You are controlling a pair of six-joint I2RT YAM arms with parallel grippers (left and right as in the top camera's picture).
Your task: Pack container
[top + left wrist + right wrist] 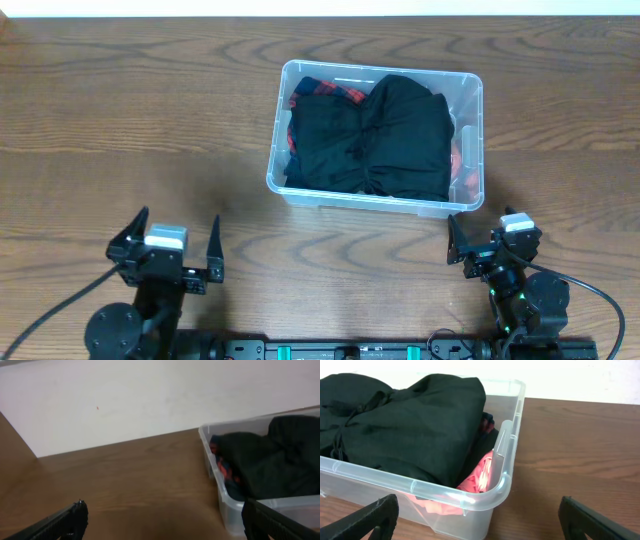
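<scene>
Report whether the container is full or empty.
Full: a black garment fills the container up to about its rim, with red fabric showing beneath it at the side.

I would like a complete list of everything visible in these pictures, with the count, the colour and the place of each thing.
container: one, clear plastic, on the table, right of the middle.
black garment: one, black, on top inside the container, filling most of it.
plaid cloth: one, red and dark, under the black garment, far left corner of the container.
pink cloth: one, pink-red, under the black garment, by the container's right wall.
table: one, brown wood.
wall: one, white, behind the table.
left gripper: one, black, open, near edge, left.
right gripper: one, black, open, before the container's near right corner.
</scene>
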